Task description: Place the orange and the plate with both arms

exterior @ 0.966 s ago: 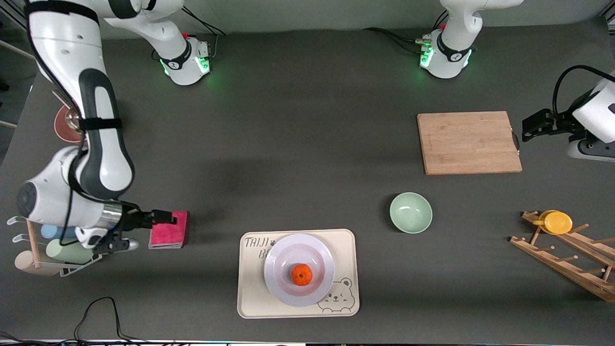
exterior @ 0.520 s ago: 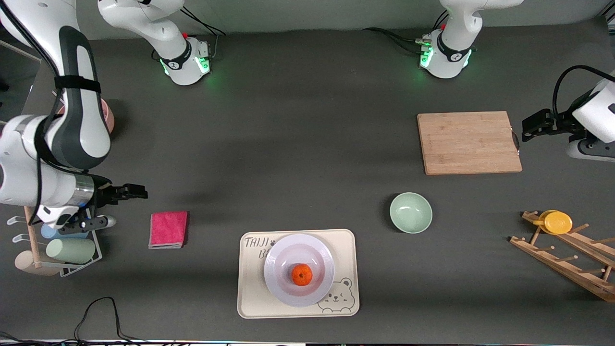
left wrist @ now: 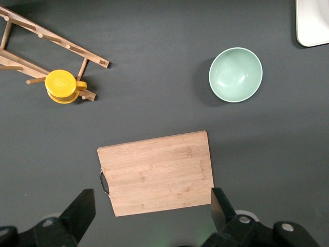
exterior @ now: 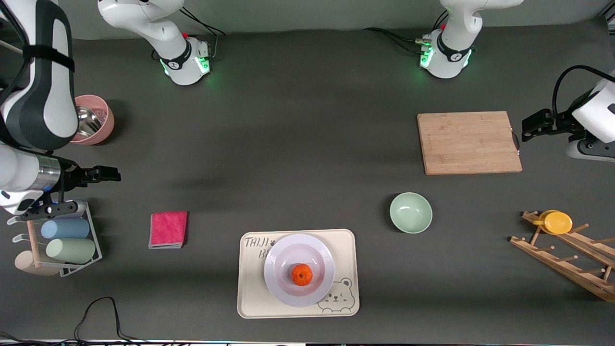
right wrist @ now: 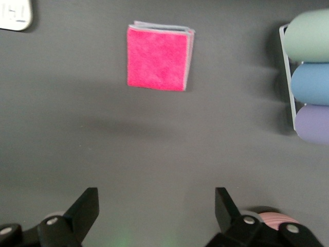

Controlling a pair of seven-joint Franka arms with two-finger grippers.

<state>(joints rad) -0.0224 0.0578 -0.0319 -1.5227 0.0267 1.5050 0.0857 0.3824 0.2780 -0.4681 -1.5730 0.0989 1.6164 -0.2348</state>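
Note:
The orange point(exterior: 301, 275) sits in the middle of the white plate point(exterior: 279, 260). The plate rests on a cream bear-printed tray point(exterior: 250, 293) close to the front camera. My right gripper point(exterior: 114, 175) hangs open and empty over bare table between a pink bowl and a cup rack. In the right wrist view its fingers spread wide around nothing point(right wrist: 155, 195). My left gripper point(exterior: 528, 129) waits open and empty beside the cutting board's handle end, at the left arm's end of the table. It also shows open in the left wrist view point(left wrist: 151, 198). Neither gripper is near the plate.
A pink cloth point(exterior: 168, 229) point(right wrist: 159, 57) lies between the tray and a rack of cups point(exterior: 67, 240) point(right wrist: 311, 77). A pink bowl point(exterior: 93, 125) stands at the right arm's end. Wooden cutting board point(exterior: 468, 142) point(left wrist: 157, 172), pale green bowl point(exterior: 411, 212) point(left wrist: 235, 74), wooden peg rack point(exterior: 567, 259) with yellow cup point(exterior: 557, 222) point(left wrist: 61, 86).
My right arm has drawn back from over the pink cloth toward the right arm's end of the table, uncovering the pink bowl. The left arm has not moved.

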